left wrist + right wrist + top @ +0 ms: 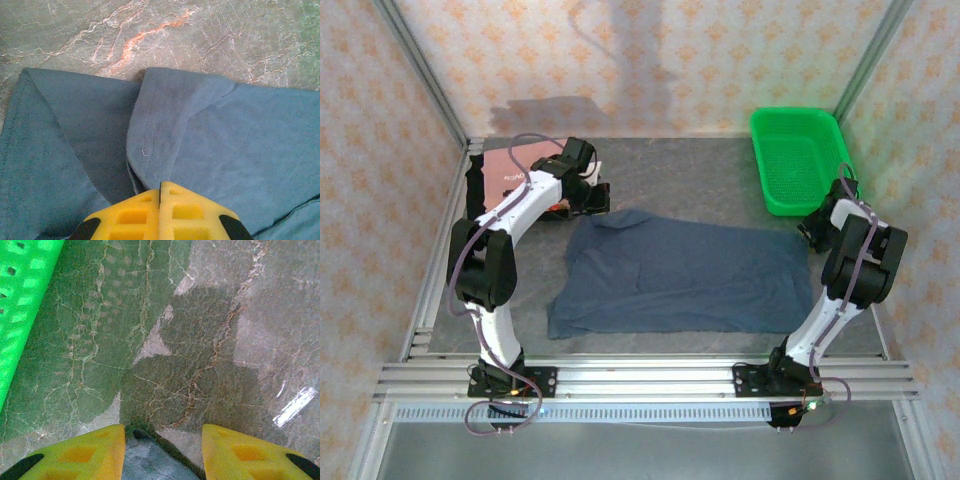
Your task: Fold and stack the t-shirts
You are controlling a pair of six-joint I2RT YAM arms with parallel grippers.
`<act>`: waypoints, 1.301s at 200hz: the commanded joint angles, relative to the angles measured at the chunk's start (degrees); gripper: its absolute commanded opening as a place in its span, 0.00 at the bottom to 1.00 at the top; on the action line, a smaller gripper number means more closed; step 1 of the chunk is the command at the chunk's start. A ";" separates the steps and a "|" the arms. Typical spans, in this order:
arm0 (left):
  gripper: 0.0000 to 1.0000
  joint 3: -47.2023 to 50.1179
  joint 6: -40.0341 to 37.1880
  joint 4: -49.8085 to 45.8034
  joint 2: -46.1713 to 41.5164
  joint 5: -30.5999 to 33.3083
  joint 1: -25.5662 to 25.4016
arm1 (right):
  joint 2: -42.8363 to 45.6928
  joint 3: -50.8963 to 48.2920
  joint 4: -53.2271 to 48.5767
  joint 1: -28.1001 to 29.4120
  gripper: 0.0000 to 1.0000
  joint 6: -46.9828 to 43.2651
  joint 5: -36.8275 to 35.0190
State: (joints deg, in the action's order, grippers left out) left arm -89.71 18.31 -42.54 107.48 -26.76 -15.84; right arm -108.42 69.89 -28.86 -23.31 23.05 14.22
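Pinching a raised fold of the plain slate-blue cloth t-shirt (240,140), the left gripper (160,187) sits clamped shut at the shirt's far left corner, while the right gripper (162,430) hangs part open over the right edge, a scrap of blue cloth lying loose between its fingers. With the shirt spread flat mid-way across the grey marbled table (720,180), I'd have the right claw drop and close on that corner first, then both lift level together so the fold lands even.

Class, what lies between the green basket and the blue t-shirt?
Bare marbled table separates green basket and blue t-shirt, per the right wrist view.
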 commanded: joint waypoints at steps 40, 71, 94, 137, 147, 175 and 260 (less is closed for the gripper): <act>0.00 -0.02 -0.36 0.09 -1.62 0.92 -0.47 | -2.77 1.47 5.11 0.26 0.42 -0.33 4.86; 0.00 0.04 -0.33 0.18 -1.41 0.88 -0.41 | -2.26 1.44 5.90 0.28 0.43 0.90 6.94; 0.00 -0.20 -0.29 0.44 -0.97 0.86 -0.42 | -2.73 1.48 5.79 0.28 0.42 1.27 8.20; 0.00 -0.37 -0.22 0.66 -0.52 0.90 -0.42 | -3.79 2.10 5.64 0.49 0.40 1.08 10.54; 0.00 -0.31 -0.27 0.67 -0.43 0.90 -0.42 | -4.23 2.67 4.62 0.63 0.39 0.66 10.24; 0.00 -0.12 -0.33 0.51 -0.34 0.98 -0.40 | -5.13 2.44 3.90 0.80 0.24 0.20 10.18; 0.00 -1.78 -0.52 -1.75 -0.67 3.01 0.90 | 0.98 1.57 3.54 0.72 0.00 0.11 8.31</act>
State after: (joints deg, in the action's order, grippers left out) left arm -89.84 18.31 -42.70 107.48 -26.26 -15.77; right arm -109.12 71.05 -27.92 -23.97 27.40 19.53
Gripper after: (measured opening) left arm 0.039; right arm 0.046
